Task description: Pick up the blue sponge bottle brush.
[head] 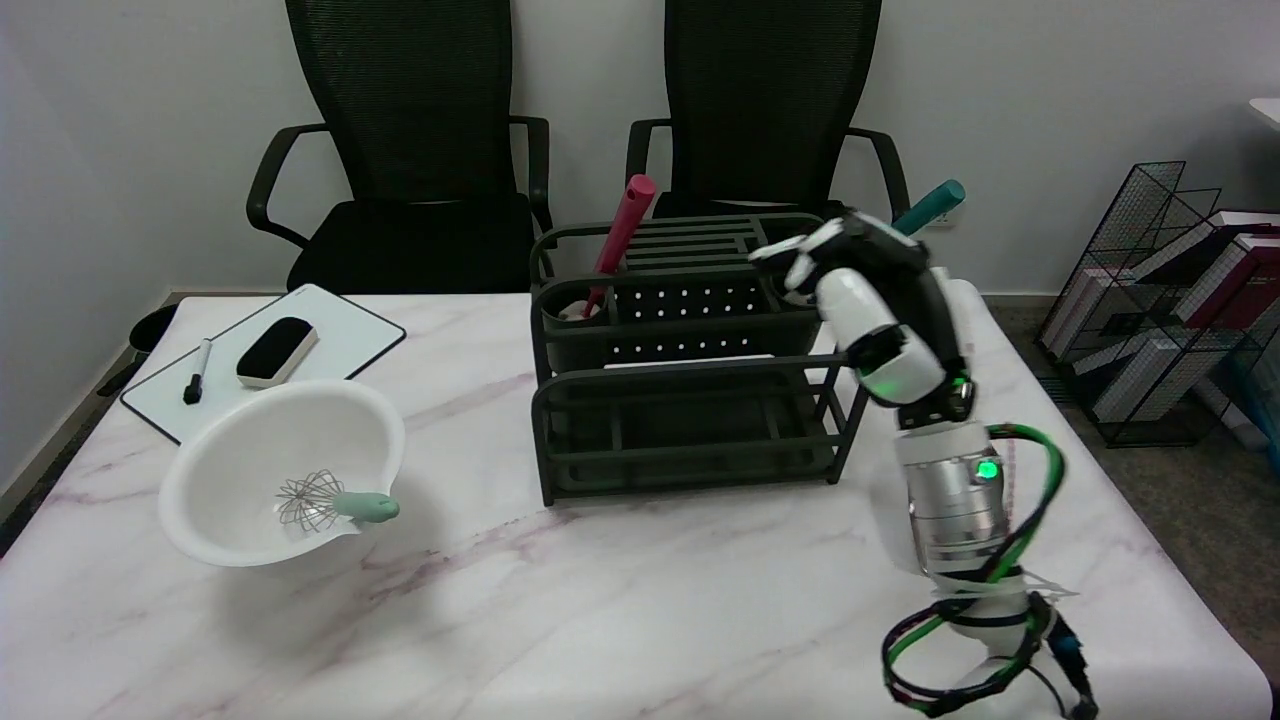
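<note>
Brush (930, 203): blue sponge bottle brush stands tilted in the right rear cup of the dark rack (690, 400), teal handle leaning up and to the right. Only the handle tip shows; the shaft and sponge head are hidden behind the right hand (870, 290).

Right hand raised in front of the rack's right rear corner, white-tipped fingers (800, 255) reaching left over the cup rim. Fingers look partly spread, but whether they close on the handle cannot be told; the back of the hand blocks the contact zone.

Rack sits mid-bench on the marbled bench (600, 620). In its left rear cup a pink-handled brush (620, 235) leans up and to the right, sponge end just visible at the cup mouth.

Left side of bench: white bowl (230, 470) tipped toward the camera, whisk (330, 503) with pale green handle lying inside. Behind it a small whiteboard (340, 335) carrying a black eraser (277, 350) and a marker (196, 372).

Two black chairs (400, 150) behind the bench. Wire book rack (1170, 300) on the floor at far right, partly cut off by the frame edge.
</note>
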